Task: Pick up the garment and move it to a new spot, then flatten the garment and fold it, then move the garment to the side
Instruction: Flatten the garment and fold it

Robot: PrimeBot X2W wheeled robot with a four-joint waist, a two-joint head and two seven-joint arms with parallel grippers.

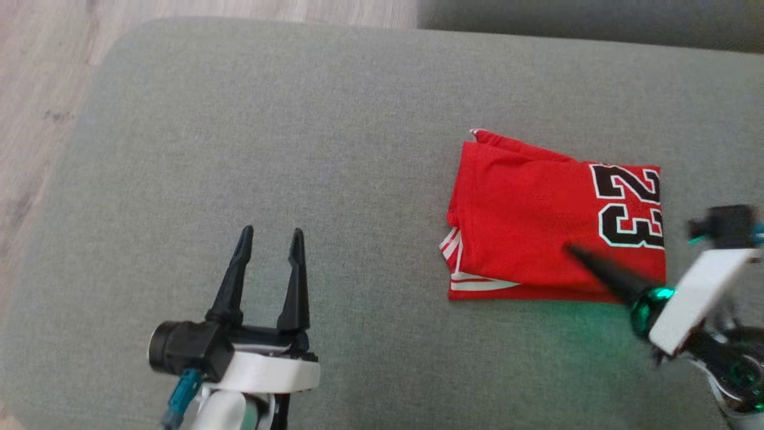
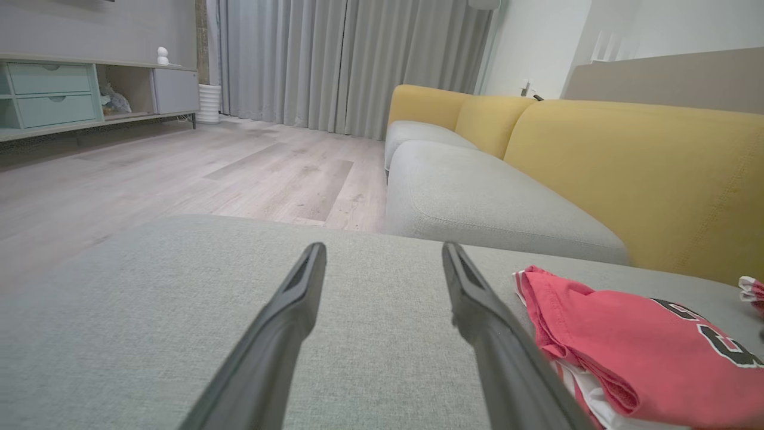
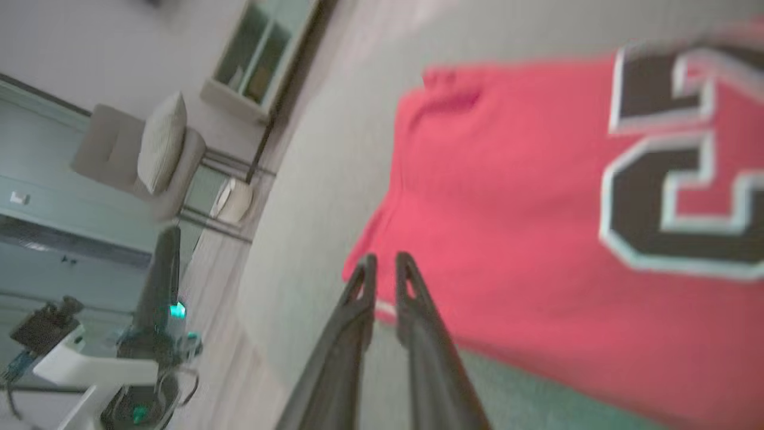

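The garment (image 1: pixel 537 215), a red jersey with a black number 23, lies folded into a rectangle on the right half of the grey cushion (image 1: pixel 298 119). It also shows at the right of the left wrist view (image 2: pixel 627 352) and large in the right wrist view (image 3: pixel 507 209). My right gripper (image 1: pixel 570 248) is shut, its fingers pointing up-left over the garment's near right part. In its wrist view the tips (image 3: pixel 382 258) sit close together over the garment's edge with nothing seen between them. My left gripper (image 1: pixel 271 233) stands open over bare cushion, well left of the garment (image 2: pixel 382 251).
Wood floor (image 1: pixel 36 89) runs past the cushion's rounded left and far edges. A yellow and grey sofa (image 2: pixel 627 167) stands beyond the cushion, with a low cabinet (image 2: pixel 54 95) and curtains further off.
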